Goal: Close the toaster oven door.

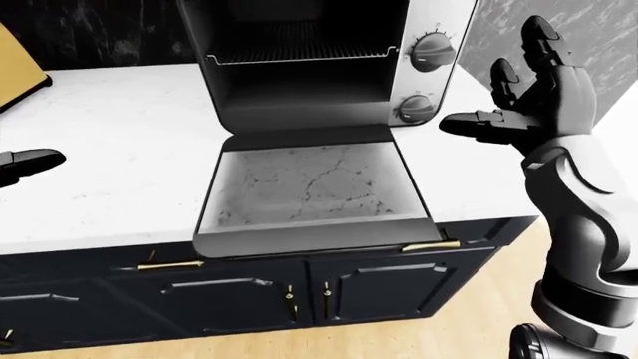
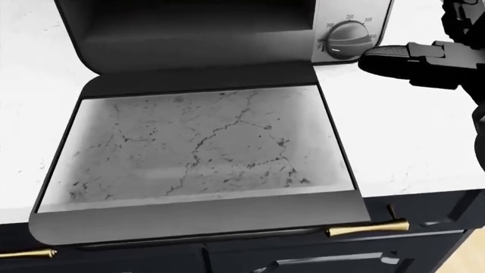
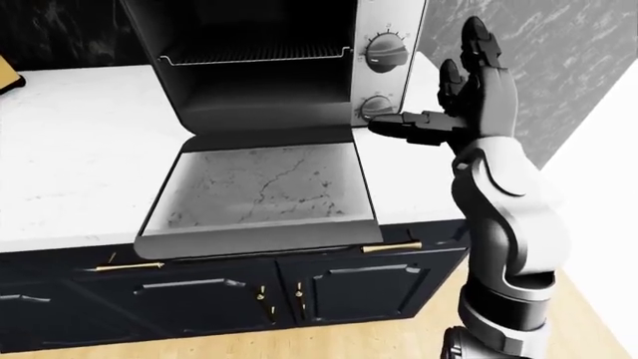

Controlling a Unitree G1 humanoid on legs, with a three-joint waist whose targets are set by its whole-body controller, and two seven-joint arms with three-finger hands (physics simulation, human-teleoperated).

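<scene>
The oven is standing on the white worktop, its door lying fully down, flat over the worktop's edge. The right hand is hovering released, fingers spread, just right of the knobs, touching nothing. The left hand is barely showing; I cannot tell its state. The approach is in hand: next, getting a hand under the door's free edge and swinging it up.

matt dark toaster oven door, white marble counter.
</scene>
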